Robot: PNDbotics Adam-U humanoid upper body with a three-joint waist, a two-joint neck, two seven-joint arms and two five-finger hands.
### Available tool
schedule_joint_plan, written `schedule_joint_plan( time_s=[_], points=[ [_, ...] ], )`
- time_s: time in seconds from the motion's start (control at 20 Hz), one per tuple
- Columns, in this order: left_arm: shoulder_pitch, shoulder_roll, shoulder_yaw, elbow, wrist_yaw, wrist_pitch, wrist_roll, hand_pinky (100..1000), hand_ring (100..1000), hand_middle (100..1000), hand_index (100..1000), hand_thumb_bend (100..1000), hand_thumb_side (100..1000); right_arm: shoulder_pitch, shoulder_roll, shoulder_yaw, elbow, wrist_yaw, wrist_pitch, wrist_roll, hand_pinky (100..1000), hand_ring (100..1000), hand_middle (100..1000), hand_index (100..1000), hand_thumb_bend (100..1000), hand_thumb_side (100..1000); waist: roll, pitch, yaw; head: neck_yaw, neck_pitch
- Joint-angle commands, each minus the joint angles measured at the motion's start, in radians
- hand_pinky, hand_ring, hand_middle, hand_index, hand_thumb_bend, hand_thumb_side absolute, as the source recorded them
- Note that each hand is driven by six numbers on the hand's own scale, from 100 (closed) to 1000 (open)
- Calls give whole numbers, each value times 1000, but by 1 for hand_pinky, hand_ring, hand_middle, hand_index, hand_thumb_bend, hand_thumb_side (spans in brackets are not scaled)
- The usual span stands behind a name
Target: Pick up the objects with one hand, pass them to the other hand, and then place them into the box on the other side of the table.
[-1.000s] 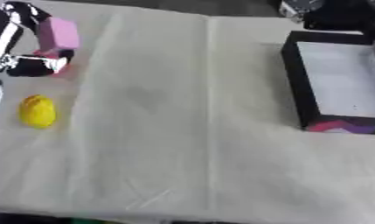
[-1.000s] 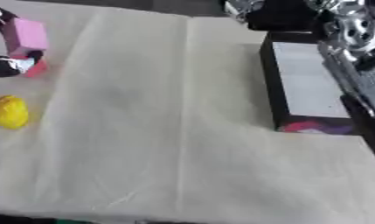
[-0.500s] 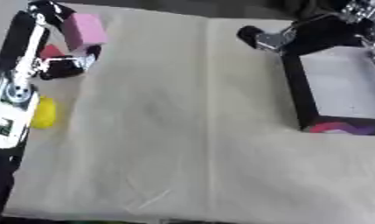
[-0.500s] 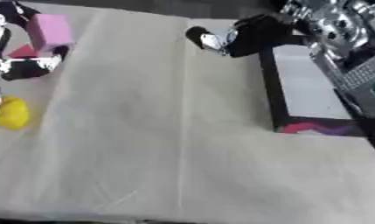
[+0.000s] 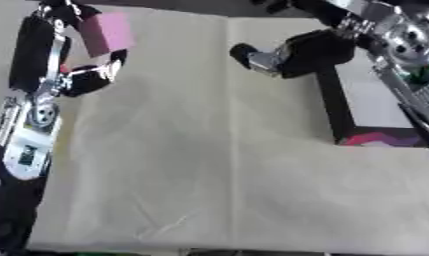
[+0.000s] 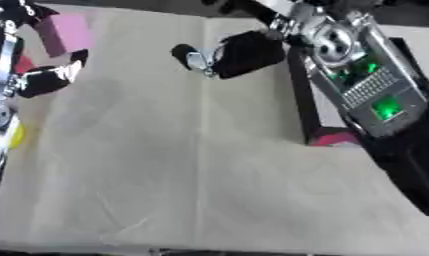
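Since half a second ago my right hand [image 5: 292,52] has swung further in from 1 o'clock toward the middle of the table, and the left hand [image 5: 77,75] has lifted the pink block [image 5: 108,32] a bit higher at 11 o'clock. The head barely moved, so the whole view shifted only slightly.

Left hand: fingers are curled with the pink block at their tips, one dark finger above it and another hooked below. It's a boxy, matte pink thing with flat faces. There's a bit of red showing just under it near the fingers, can't tell what that is.

Right hand: black and chunky, one fingertip [image 5: 244,51] poking out toward the centre fold of the cloth. Too blurry for me to say whether it's clenched or relaxed, and I don't see anything in it.

The box [image 5: 362,100] sits at 3 o'clock, black walls, pale flat floor, pink and purple print on the near corner. The table cloth [image 5: 209,175] is cream, soft, lightly creased. A yellow rounded object [image 6: 18,136] peeks out at 9 o'clock beside my left forearm.
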Motion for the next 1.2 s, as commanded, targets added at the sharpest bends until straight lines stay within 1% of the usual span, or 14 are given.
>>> schedule_joint_plan(
  time_s=[0.05,0.1,0.15,0.2,0.4,0.55,0.85,1.05,1.2],
  points=[
    [-9,-19,-2,-21,-72,-10,44,681,502,463,581,100,100,-35,33,2,-16,-73,65,-52,879,899,890,1000,277,351,6,-28,-2,-10,7],
    [-9,-27,-4,-20,-95,-15,57,681,504,464,582,124,100,-43,47,7,-16,-102,83,-69,880,899,890,1000,312,363,6,-27,-2,-12,7],
    [-9,-35,-7,-17,-117,-19,69,681,506,465,583,100,100,-51,61,13,-16,-133,102,-84,880,899,889,1000,302,370,6,-27,-1,-15,7],
    [-10,-42,-9,-14,-138,-23,80,681,506,466,583,107,100,-59,72,19,-16,-163,120,-98,880,899,890,1000,257,379,7,-26,-1,-17,7],
    [-16,-70,-16,-4,-224,-35,116,681,512,473,589,142,100,-85,112,44,-16,-264,193,-154,883,901,892,1000,243,411,6,-26,0,-26,4],
    [-16,-83,-20,6,-279,-36,135,680,514,475,591,161,100,-101,129,62,-16,-315,234,-189,884,903,894,1000,243,424,6,-25,1,-32,-1],
    [-22,-103,-27,13,-344,-32,175,676,517,478,593,179,100,-113,155,96,-16,-368,291,-228,887,909,900,1000,252,437,10,-23,9,-55,-5],
    [-20,-113,-31,13,-364,-28,201,674,517,479,594,186,100,-111,169,114,-12,-374,318,-245,889,915,906,1000,267,445,10,-21,14,-67,-14],
    [-17,-121,-32,7,-379,-21,226,671,516,479,593,185,100,-108,182,131,10,-369,331,-253,891,922,911,1000,261,467,10,-19,19,-75,-15]
  ],
)
